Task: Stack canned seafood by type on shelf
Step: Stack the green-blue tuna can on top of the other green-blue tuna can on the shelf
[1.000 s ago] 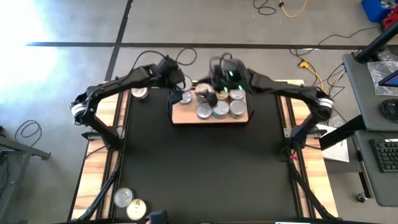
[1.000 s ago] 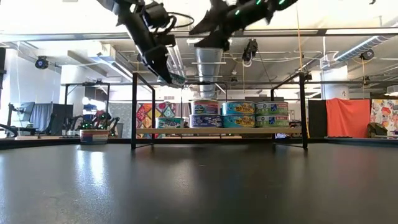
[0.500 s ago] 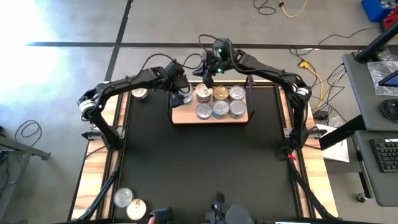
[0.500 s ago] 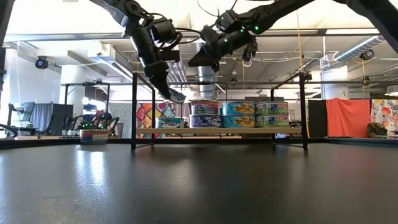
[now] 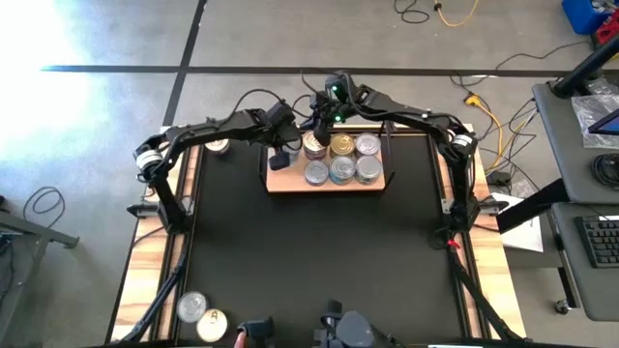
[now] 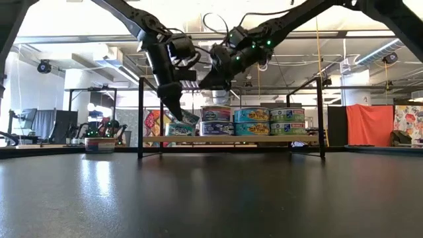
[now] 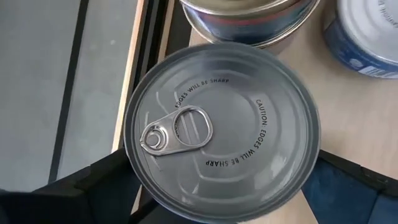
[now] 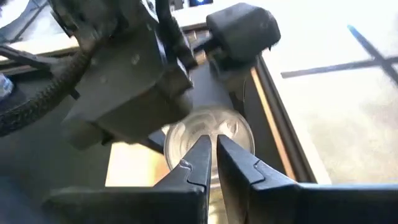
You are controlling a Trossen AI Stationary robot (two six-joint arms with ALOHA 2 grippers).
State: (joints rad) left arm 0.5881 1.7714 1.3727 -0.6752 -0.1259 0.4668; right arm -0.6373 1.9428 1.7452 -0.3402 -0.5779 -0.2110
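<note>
handling: i judge the silver-lidded tin [image 7: 221, 127] rigid, slick-sided, fairly light; best pinched across its side wall, below the rim.
look: plain grey lid, ring pull, "edges will be sharp" embossed.
place: tilted just above the shelf [image 5: 282, 181], at its left end.
left gripper [image 6: 176, 114]: clamped on this tin.
right gripper [image 8: 210, 157]: fingertips nearly together, empty, above the shelf's back edge.

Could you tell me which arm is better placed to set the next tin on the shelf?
Left: its gripper already holds a silver-lidded tin just above the shelf.

Dark jointed arms, looping black cables
</note>
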